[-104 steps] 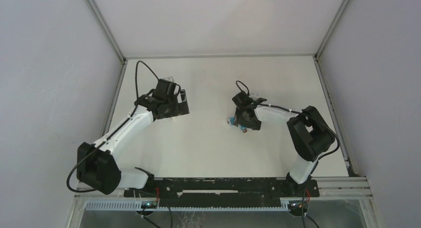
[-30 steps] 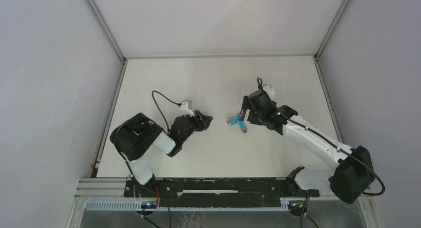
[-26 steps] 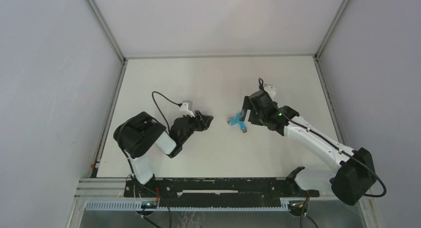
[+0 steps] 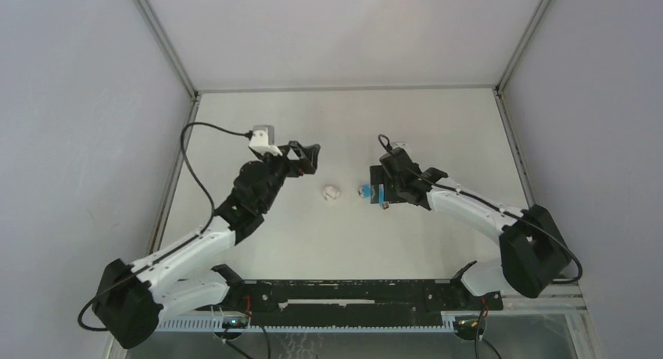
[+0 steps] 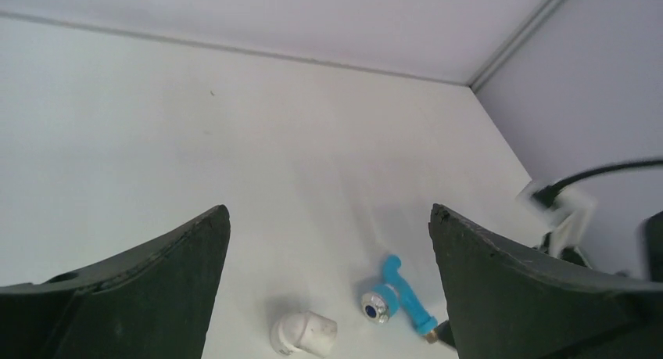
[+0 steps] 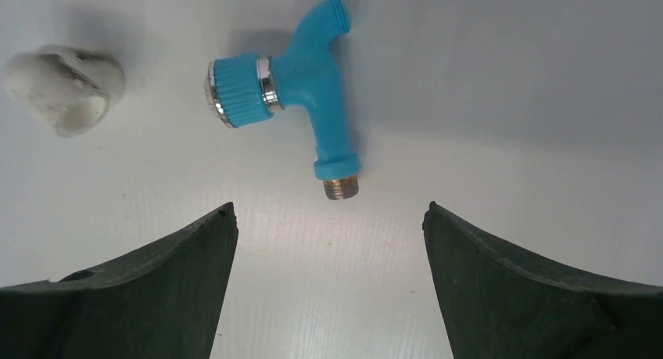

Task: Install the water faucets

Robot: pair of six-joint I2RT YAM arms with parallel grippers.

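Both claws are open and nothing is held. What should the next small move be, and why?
Probably ease the right claw forward onto the tap and close. It hangs open just short of the tap, which lies loose on the table beside the fitting. The left claw is open too, but farther off.

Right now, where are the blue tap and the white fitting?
blue tap (image 6: 311,76), right wrist view, middle of its body.
white fitting (image 6: 66,89), right wrist view, its rounded side.

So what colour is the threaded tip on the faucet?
Brass-coloured threaded tip on the blue faucet; right wrist view.
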